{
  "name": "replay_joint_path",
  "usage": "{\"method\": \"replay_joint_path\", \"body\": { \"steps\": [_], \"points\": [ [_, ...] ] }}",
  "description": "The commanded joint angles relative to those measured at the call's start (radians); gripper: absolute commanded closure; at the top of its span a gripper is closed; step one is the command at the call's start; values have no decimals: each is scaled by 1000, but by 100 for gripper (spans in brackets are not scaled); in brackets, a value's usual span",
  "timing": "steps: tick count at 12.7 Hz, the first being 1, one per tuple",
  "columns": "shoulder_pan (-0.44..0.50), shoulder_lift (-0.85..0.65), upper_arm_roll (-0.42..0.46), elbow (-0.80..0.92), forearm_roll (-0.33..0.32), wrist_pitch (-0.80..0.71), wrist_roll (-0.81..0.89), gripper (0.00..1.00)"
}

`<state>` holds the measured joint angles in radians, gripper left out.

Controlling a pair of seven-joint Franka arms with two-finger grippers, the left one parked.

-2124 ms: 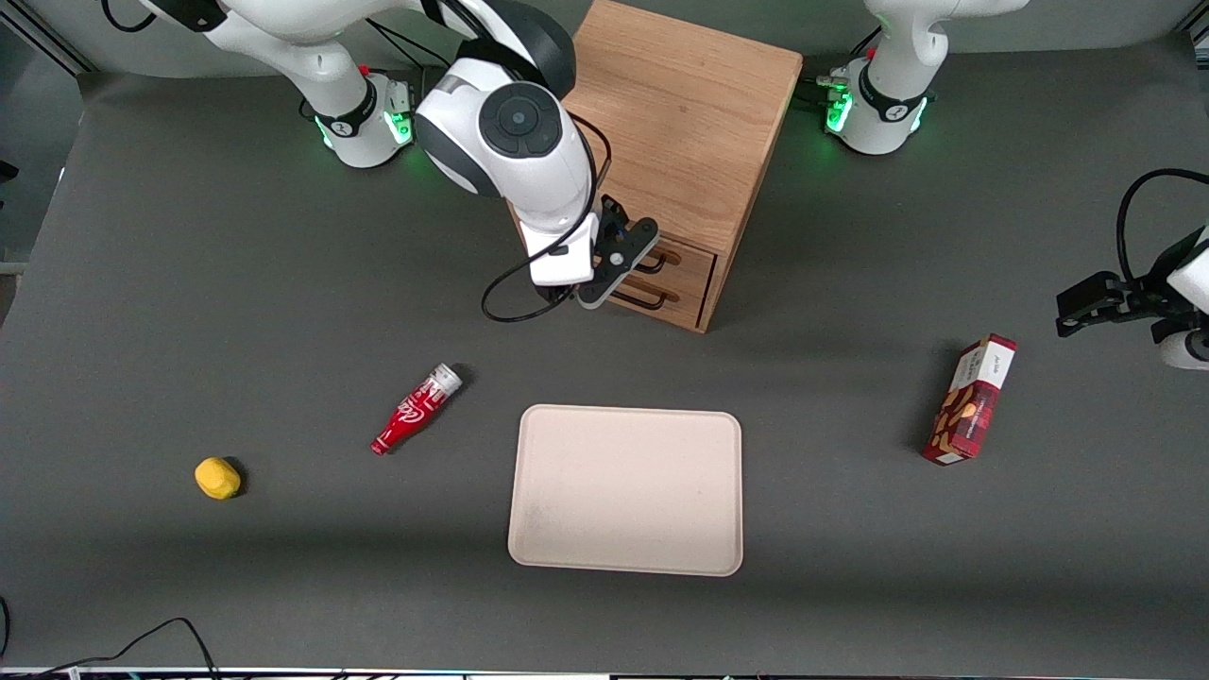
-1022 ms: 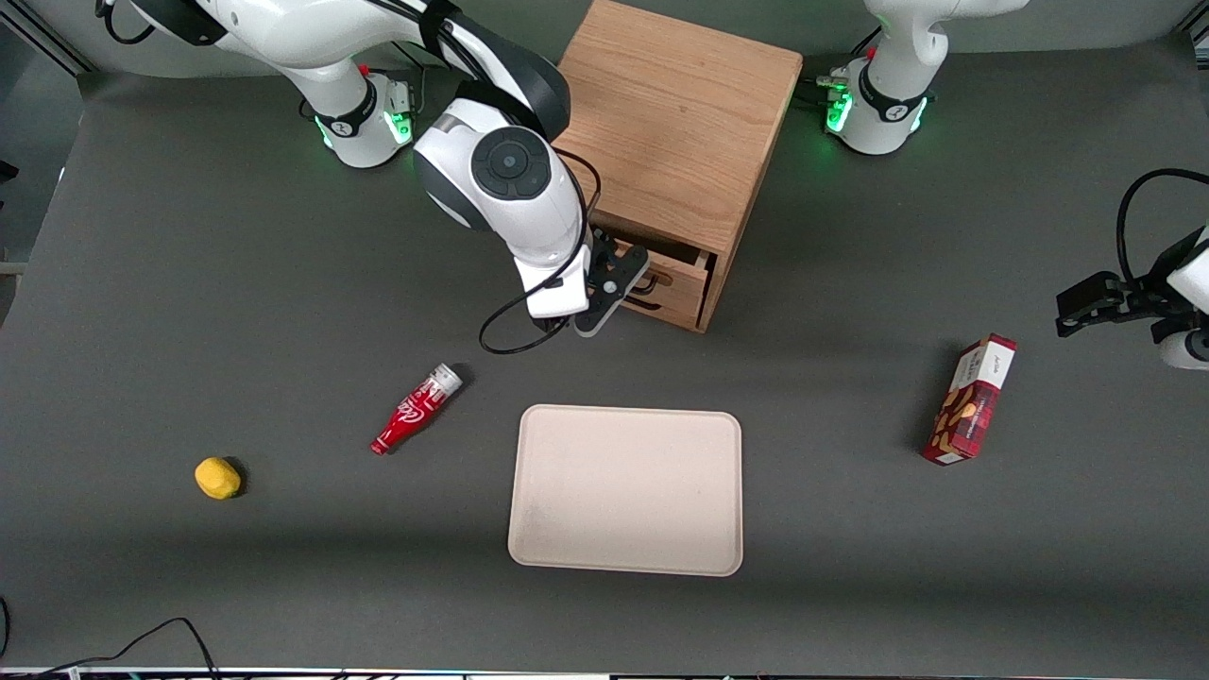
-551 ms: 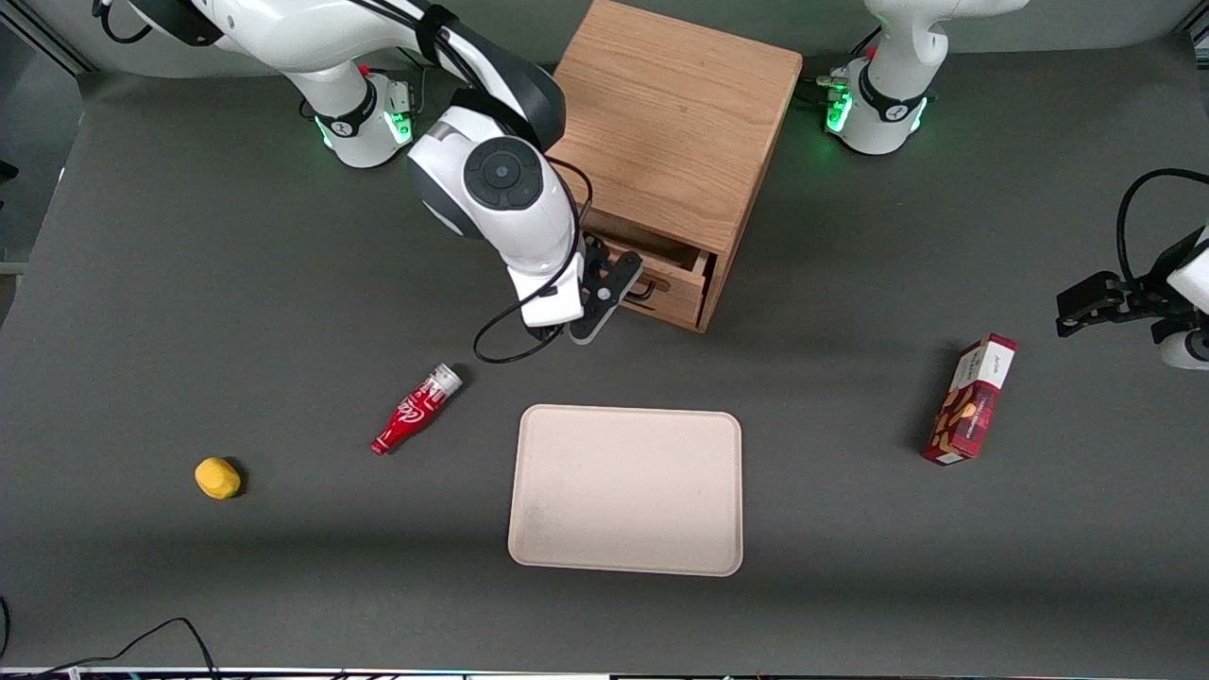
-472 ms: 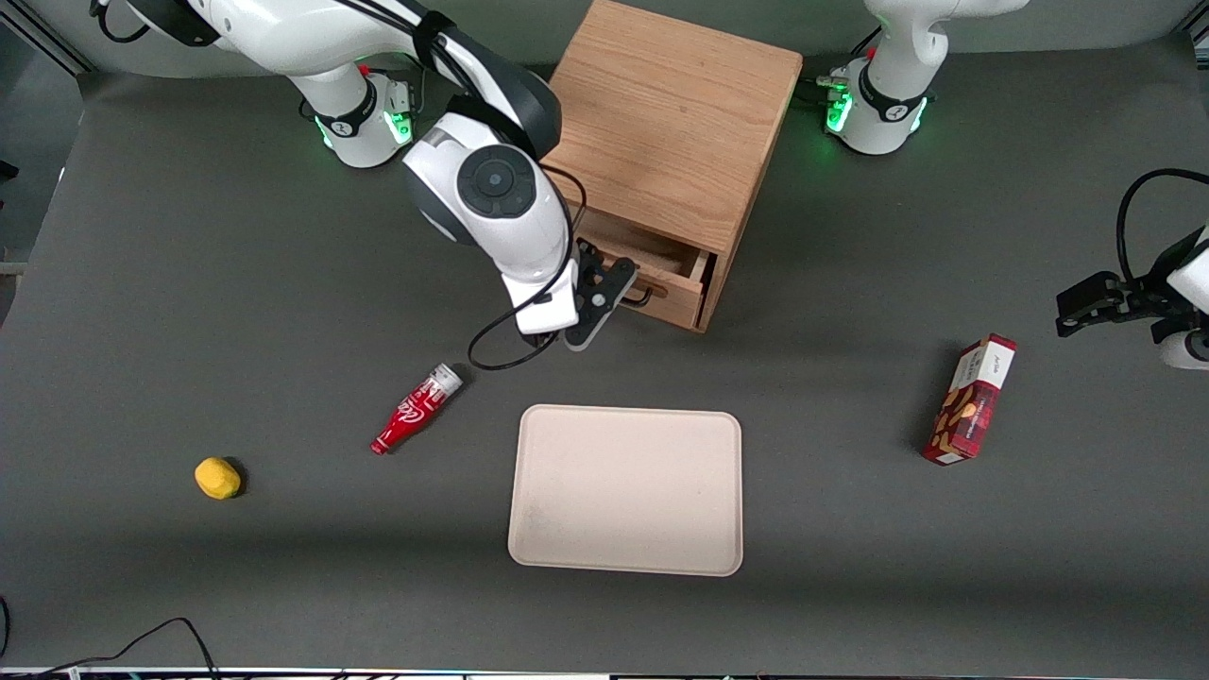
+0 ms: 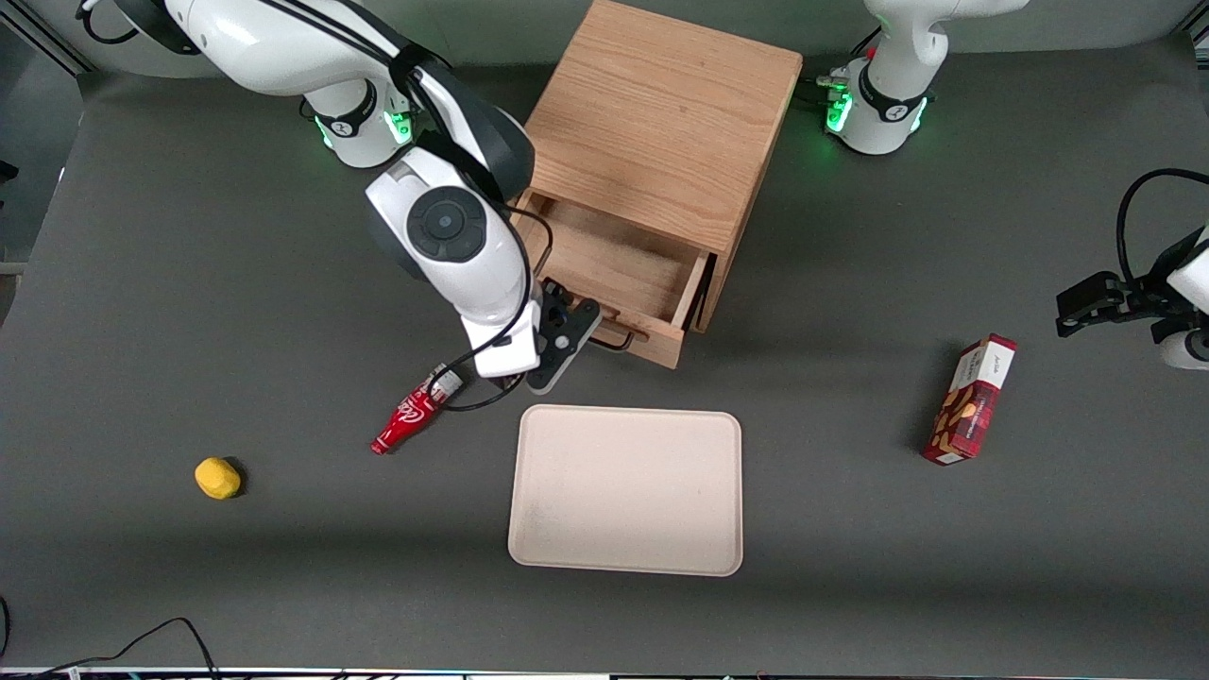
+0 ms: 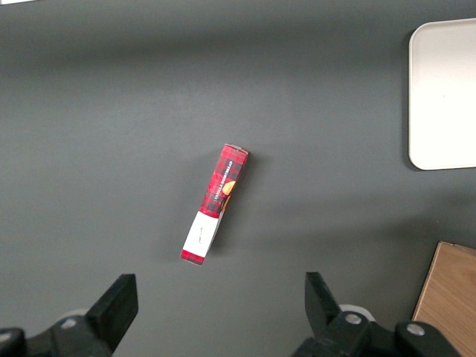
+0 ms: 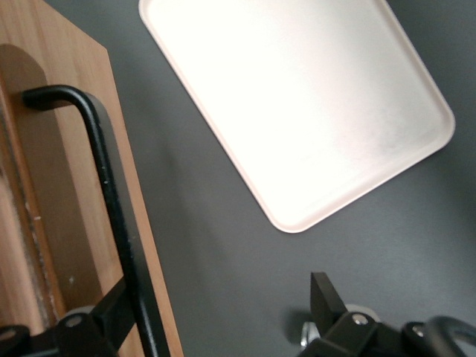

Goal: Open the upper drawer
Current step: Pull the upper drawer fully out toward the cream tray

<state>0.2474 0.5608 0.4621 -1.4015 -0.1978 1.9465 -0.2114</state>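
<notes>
The upper drawer (image 5: 614,274) of the oak cabinet (image 5: 661,113) stands pulled partly out, its bare wooden inside showing. It hides the lower drawer. My gripper (image 5: 564,332) is at the working-arm end of the thin black bar handle (image 5: 619,338) on the drawer's front. In the right wrist view the gripper (image 7: 219,316) is open. One finger sits between the handle (image 7: 111,201) and the drawer front (image 7: 59,223). The other finger (image 7: 327,297) is well apart from it, over the dark table.
A beige tray (image 5: 625,489) lies nearer the front camera than the drawer, close to its front; it also shows in the right wrist view (image 7: 297,104). A red bottle (image 5: 416,411) lies beside my wrist. A yellow lump (image 5: 217,477) and a red box (image 5: 973,399) lie farther off.
The gripper has moved toward the front camera with a finger hooked on the handle. The upper drawer has slid from shut to partly out.
</notes>
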Motion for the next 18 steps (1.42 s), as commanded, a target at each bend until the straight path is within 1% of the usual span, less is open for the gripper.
{"method": "replay_joint_path", "body": {
  "steps": [1, 4, 7, 10, 11, 12, 13, 16, 18],
  "points": [
    [10, 42, -34, 73, -14, 6, -54, 0],
    [10, 65, -71, 113, -14, 9, -91, 0],
    [1, 71, -118, 130, -11, 46, -144, 0],
    [-4, 86, -126, 151, -9, 58, -144, 0],
    [-5, 88, -128, 154, 15, 58, -144, 0],
    [-4, 88, -160, 159, 79, 60, -146, 0],
    [-4, 90, -177, 174, 127, 64, -154, 0],
    [-4, 91, -180, 185, 175, 66, -154, 0],
    [-7, 84, -181, 185, 233, 66, -151, 0]
  ]
}}
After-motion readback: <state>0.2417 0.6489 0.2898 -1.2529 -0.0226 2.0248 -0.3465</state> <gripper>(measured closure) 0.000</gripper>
